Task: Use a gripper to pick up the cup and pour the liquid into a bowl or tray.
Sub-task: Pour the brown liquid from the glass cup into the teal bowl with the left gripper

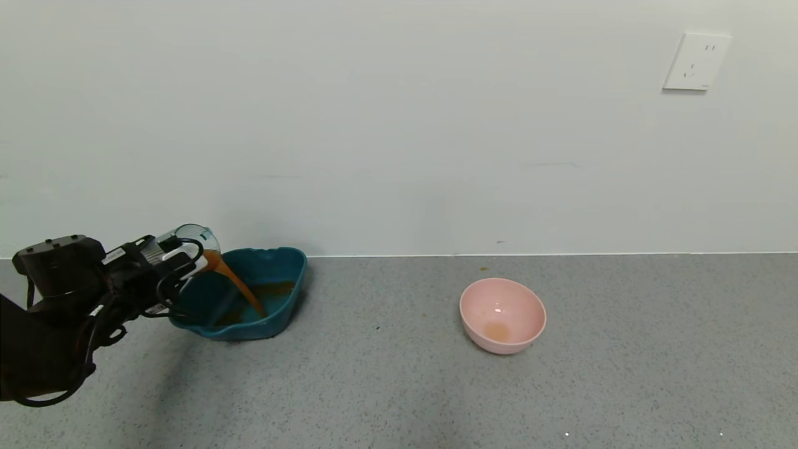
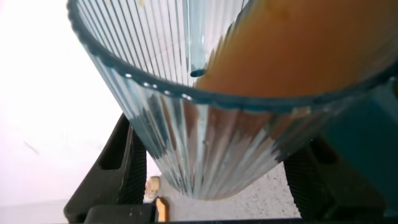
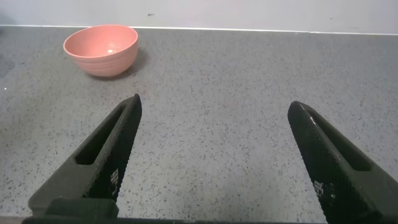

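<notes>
My left hand (image 1: 177, 262) was clamped on the tipped cup (image 1: 187, 242), and only the head view showed the liquid (image 1: 240, 288) streaming into the teal tray (image 1: 290, 293) near the wall. My right hand (image 3: 214, 155) hung with fingers apart over the surface (image 3: 249, 93), the pink bowl (image 3: 101, 50) beyond it.

Tilted cup (image 2: 205, 143) clamped in the left gripper (image 2: 208, 180)
Its ribbed wall sits between the two black fingers (image 2: 115, 168); reddish-brown liquid (image 2: 298, 50) pools at the rim, speckled worktop (image 2: 273, 193) beyond the fingers
</notes>
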